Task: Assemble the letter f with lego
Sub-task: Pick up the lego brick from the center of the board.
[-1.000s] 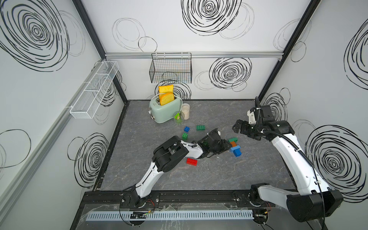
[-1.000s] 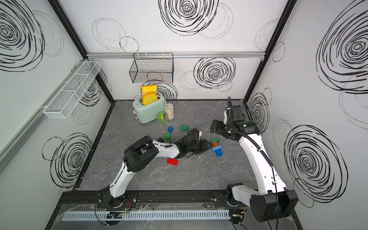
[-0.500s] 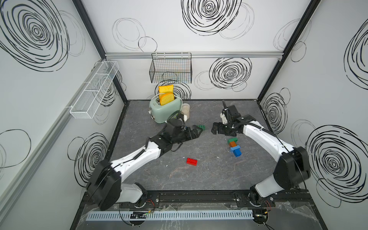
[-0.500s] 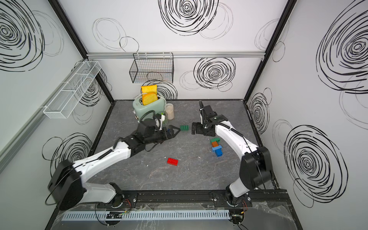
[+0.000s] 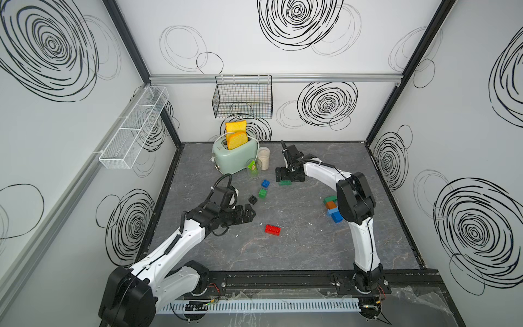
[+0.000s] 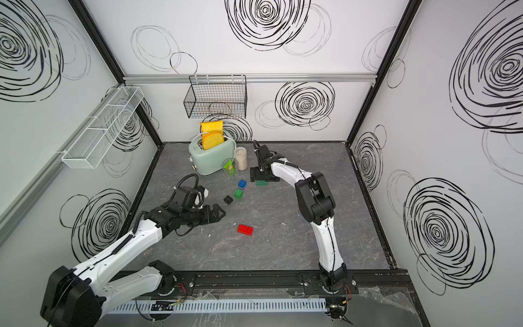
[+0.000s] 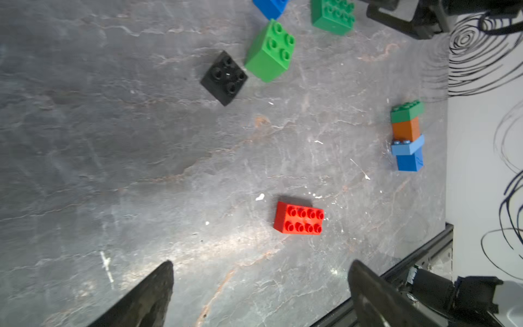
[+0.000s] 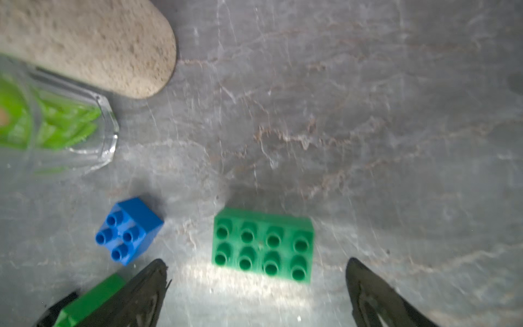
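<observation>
Lying scattered, studs up: red oblong [image 5: 273,229], black square [image 5: 252,200], green square [image 5: 262,193], blue square [image 5: 265,183], green oblong [image 5: 285,183]; lying sideways, joined stack [image 7: 406,133].

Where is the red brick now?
In a top view the red brick lies alone near the front, studs up, nearest the open left gripper.

No words, numbers or signs can be read in any picture. The walls [image 5: 240,34] show only black scribbled swirls, not letters. The studs of the red brick [image 7: 299,218], low in the left wrist view, and the green packet [image 5: 252,165] in the glass [image 5: 254,175] are too blurry to read.
</observation>
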Robot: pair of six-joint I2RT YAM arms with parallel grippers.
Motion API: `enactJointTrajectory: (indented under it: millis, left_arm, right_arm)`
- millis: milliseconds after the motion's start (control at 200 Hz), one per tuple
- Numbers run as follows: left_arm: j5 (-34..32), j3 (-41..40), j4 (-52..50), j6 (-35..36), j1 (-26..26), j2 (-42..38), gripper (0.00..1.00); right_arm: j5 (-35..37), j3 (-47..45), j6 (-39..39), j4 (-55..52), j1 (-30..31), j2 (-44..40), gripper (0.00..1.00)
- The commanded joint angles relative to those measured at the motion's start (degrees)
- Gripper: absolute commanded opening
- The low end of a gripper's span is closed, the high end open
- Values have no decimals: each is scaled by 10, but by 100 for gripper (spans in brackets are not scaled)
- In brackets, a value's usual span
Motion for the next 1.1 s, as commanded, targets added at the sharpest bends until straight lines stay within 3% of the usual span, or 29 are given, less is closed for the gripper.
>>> enactJointTrajectory:
  millis: [0, 330, 460, 555, 765, 980, 1096]
  left_arm:
    - [34, 13, 12, 28, 31, 12, 98]
    - [28, 40, 30, 27, 72, 58, 98]
    - [22, 59, 30, 23, 73, 85, 100]
    - [8, 93, 21, 26, 67, 122, 98]
    - [-59, 209, 0, 70, 15, 210, 96]
    - [-175, 377, -56, 184, -74, 374, 93]
    - [-208, 420, -64, 228, -86, 442, 89]
  right_arm:
    - [22, 44, 2, -31, -4, 36, 99]
    - [20, 56, 6, -45, -4, 55, 91]
    - [16, 54, 8, -48, -2, 57, 82]
    - [13, 49, 7, -47, 0, 58, 70]
    - [15, 50, -2, -52, -2, 47, 50]
    - [5, 23, -12, -73, -8, -16, 48]
    - [-17, -31, -9, -67, -22, -83, 48]
